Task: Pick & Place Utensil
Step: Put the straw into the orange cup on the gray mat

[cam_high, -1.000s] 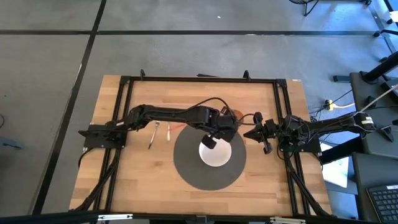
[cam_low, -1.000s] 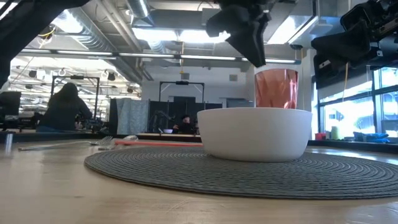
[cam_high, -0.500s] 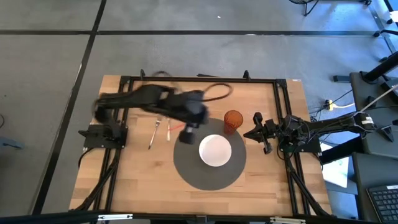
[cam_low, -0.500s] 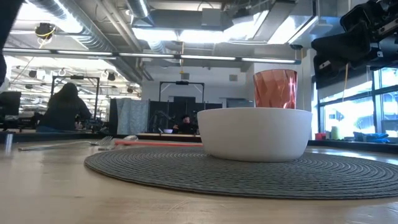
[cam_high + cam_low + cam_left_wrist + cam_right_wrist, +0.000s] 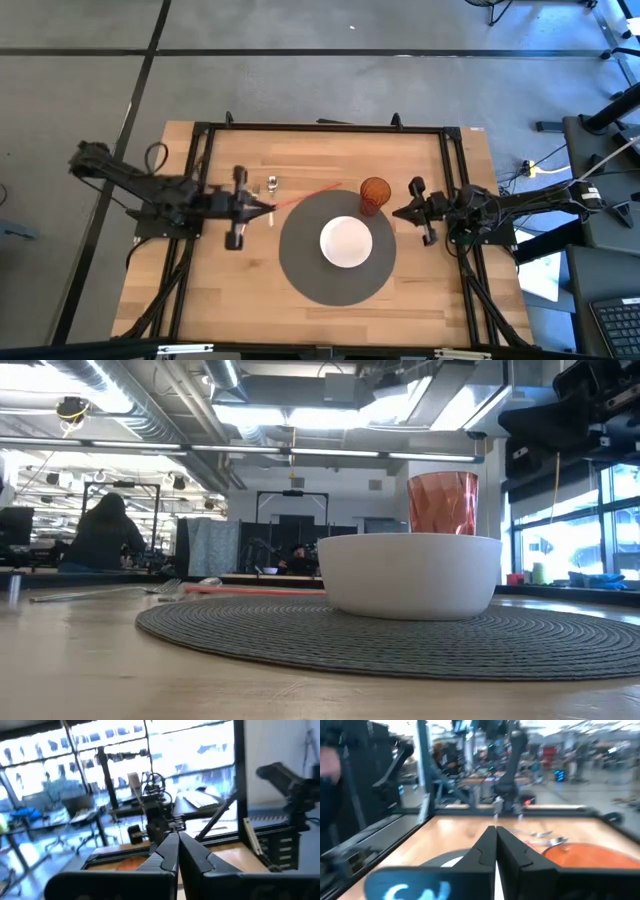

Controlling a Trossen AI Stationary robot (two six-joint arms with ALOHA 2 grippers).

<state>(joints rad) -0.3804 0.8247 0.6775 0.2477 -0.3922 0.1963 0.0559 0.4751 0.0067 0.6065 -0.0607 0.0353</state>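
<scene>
Two silver utensil heads [image 5: 272, 183] lie on the wood beside the left gripper. A thin red utensil handle [image 5: 308, 196] slants from there toward the orange cup [image 5: 375, 195]. The low view shows a silver utensil [image 5: 100, 593] and the red handle [image 5: 255, 589] flat on the table. My left gripper [image 5: 270, 208] is shut above them, pointing right, and does not show in the low view; its wrist view shows it [image 5: 177, 837] holding nothing. My right gripper [image 5: 397, 213] waits shut right of the cup, with nothing between its fingers in its wrist view [image 5: 495, 832].
A white bowl [image 5: 347, 242] sits on a round grey woven mat [image 5: 335, 285] at the table's middle, and the cup stands just beyond it at the mat's far rim. A black frame [image 5: 320, 128] rings the wooden top. A person sits in the room behind [image 5: 100, 535].
My left arm has swung away from above the bowl toward the table's left edge and folded back, so its gripper now hangs over the utensils. It has left the low view. The bowl, cup and utensils have kept their places.
</scene>
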